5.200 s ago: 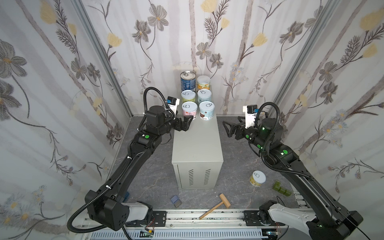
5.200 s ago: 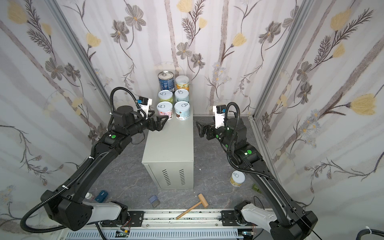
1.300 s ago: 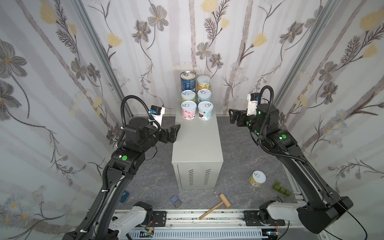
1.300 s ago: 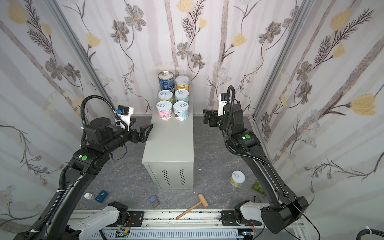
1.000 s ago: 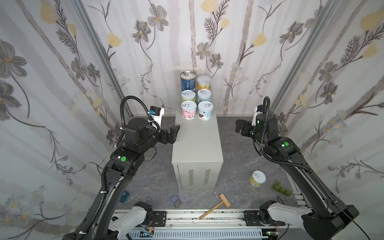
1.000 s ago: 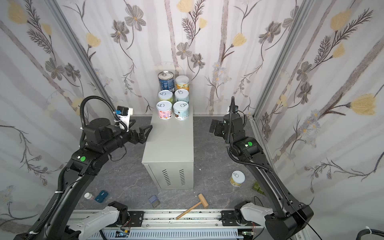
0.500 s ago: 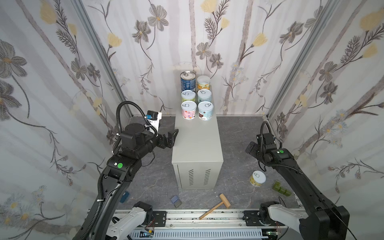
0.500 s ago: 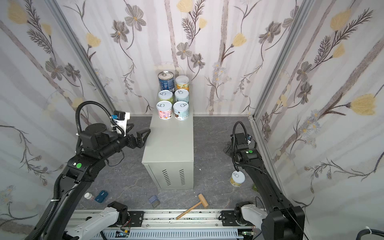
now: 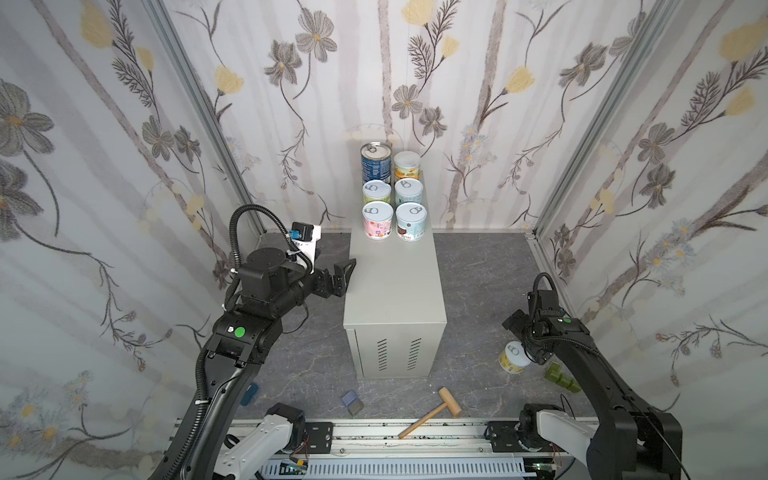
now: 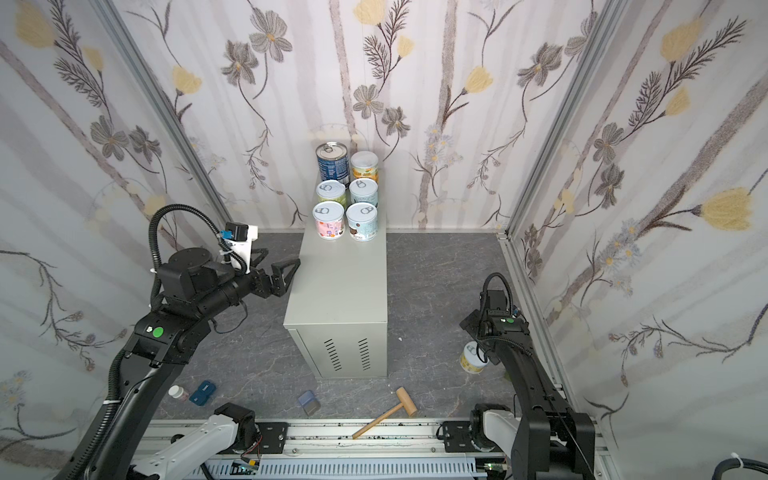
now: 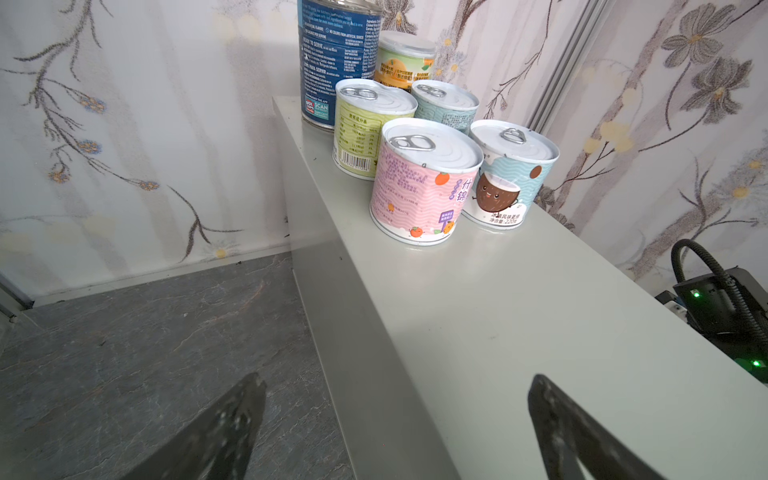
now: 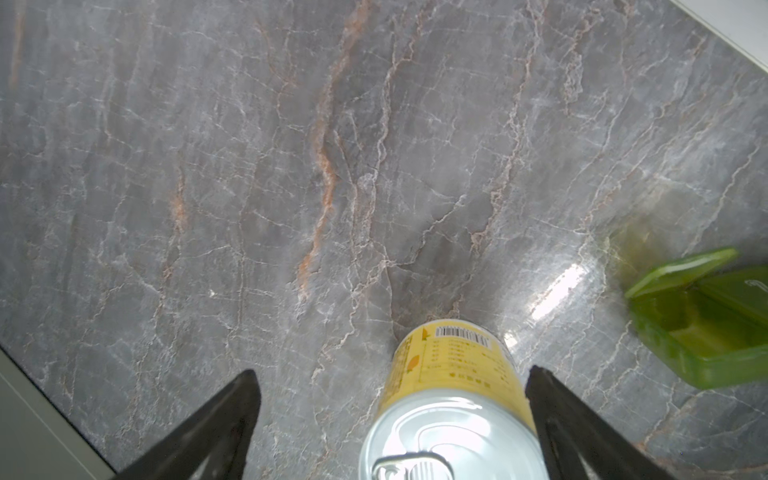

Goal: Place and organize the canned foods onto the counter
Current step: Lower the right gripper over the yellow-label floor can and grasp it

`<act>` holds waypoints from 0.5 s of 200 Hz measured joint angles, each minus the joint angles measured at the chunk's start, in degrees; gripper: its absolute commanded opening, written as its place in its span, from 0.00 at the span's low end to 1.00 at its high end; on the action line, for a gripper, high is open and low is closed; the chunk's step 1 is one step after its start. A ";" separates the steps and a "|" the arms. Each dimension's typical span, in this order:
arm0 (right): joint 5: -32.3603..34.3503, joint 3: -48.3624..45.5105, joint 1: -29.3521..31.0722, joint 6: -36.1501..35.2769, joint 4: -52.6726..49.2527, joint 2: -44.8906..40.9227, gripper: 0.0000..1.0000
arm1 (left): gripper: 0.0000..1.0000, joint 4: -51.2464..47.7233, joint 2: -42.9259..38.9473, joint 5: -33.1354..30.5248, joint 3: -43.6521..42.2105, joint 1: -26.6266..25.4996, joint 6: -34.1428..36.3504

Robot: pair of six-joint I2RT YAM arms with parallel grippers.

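Where print could be read, the tall blue can (image 11: 332,62) carried "SCAN" and "BOX TOPS" in a pale panel. The pink can (image 11: 419,187) showed the characters 什锦 among little oranges, and the coconut can (image 11: 507,178) ended its bottom line with "220g". A barcode sat on the green can (image 11: 361,133) and another on the yellow can (image 12: 453,365). The finer text on the orange-label can (image 11: 405,58) and the teal can (image 11: 446,106) was too small to make out.

Six cans stood upright at the far end of the counter (image 9: 395,291), in two columns of three. The yellow can stood apart on the floor (image 12: 291,166) to the counter's right, making seven in all. One wooden mallet (image 9: 430,413), one blue-grey block (image 9: 352,402) and one open green box (image 12: 706,316) lay on the floor too.

The right gripper (image 12: 392,372) hung over the yellow can with its fingers spread wide and nothing clasped. The can stood between them, close against one finger (image 12: 582,428); whether it touched could not be told. The left gripper (image 11: 397,377) was likewise spread and empty, straddling the counter's left edge, well short of the pink can.
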 measured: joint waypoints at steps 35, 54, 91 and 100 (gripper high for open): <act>-0.07 -1.29 -1.38 0.15 0.24 0.15 1.00 | 1.00 0.17 0.04 0.48 -0.04 0.33 -0.20; -2.19 -2.73 -1.38 0.15 1.16 0.20 1.00 | 1.00 0.33 0.11 0.83 -0.17 0.52 -0.24; -4.72 -5.70 -0.81 0.17 2.82 -1.25 0.92 | 1.00 0.72 0.13 1.03 -0.55 0.79 -0.74; -5.44 -6.34 -0.31 0.37 3.56 -1.88 0.90 | 1.00 0.96 0.13 1.22 -0.61 0.85 -0.87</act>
